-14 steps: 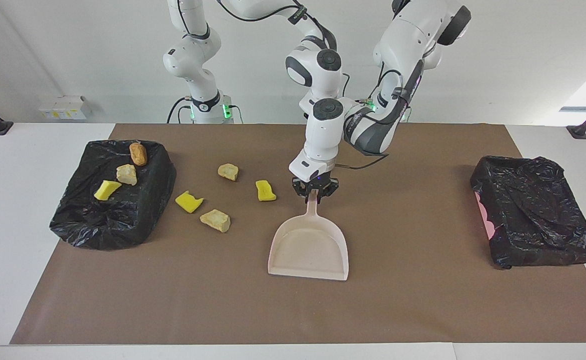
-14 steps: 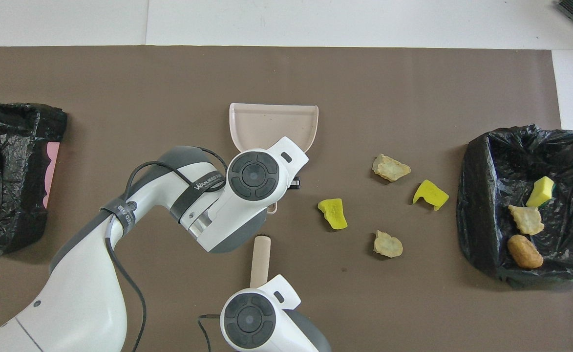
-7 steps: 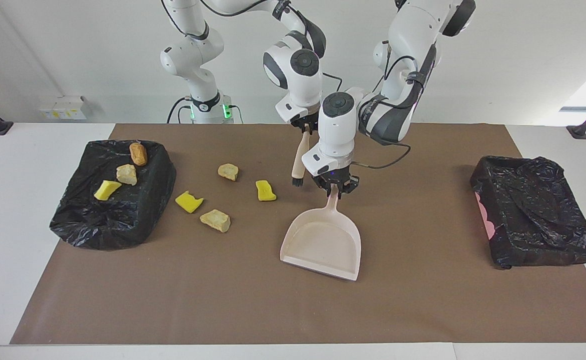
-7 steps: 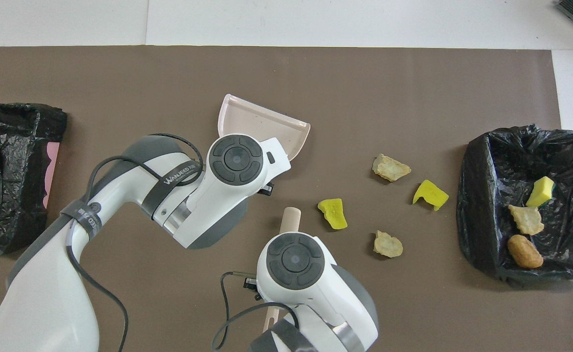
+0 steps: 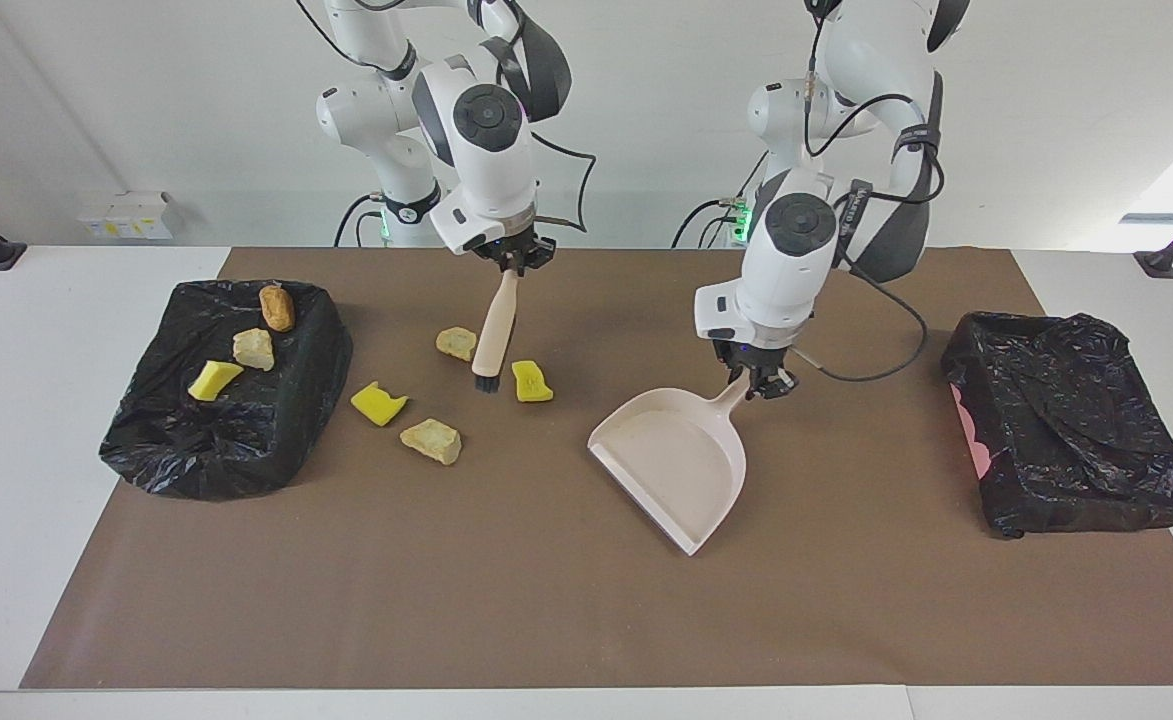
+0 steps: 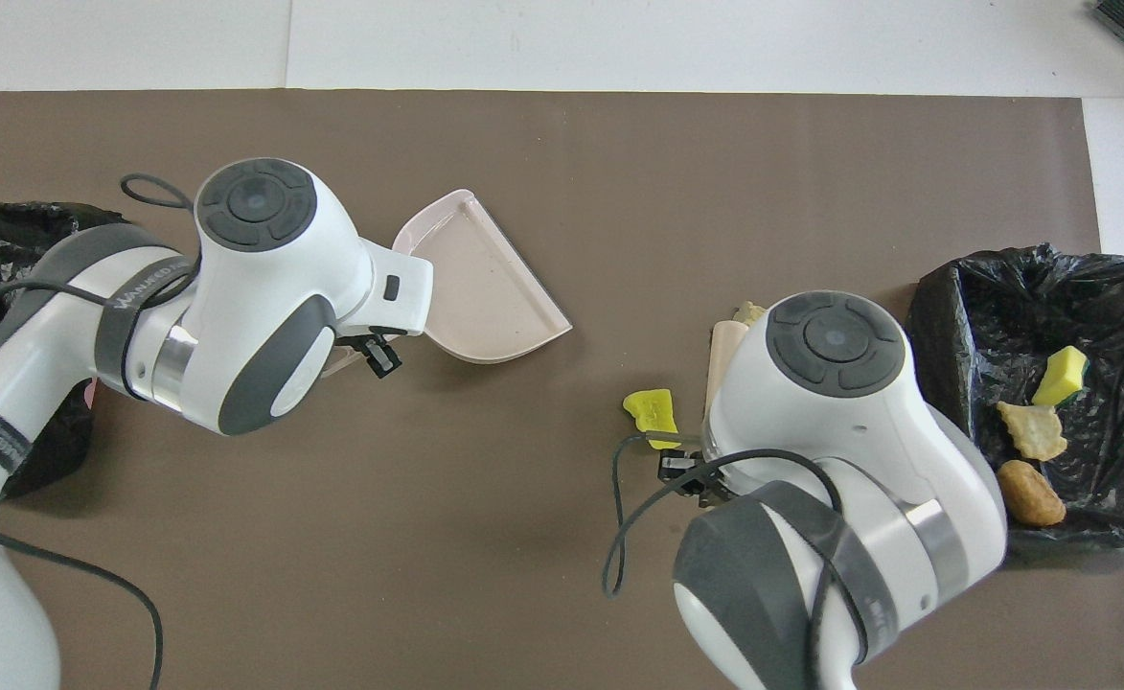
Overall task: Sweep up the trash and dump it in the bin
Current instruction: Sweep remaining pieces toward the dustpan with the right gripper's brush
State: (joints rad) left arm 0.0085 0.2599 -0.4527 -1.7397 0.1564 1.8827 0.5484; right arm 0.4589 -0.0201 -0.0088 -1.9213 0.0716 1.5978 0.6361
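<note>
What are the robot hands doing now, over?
Left gripper shut on dustpan handle. Right gripper shut on brush, bristles between loose scraps. Three scraps in bin. Nothing blocking.

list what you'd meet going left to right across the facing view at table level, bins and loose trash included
bin with three scraps in it → yellow sponge piece → two tan lumps → brush → second yellow sponge piece → dustpan → second bin
</note>
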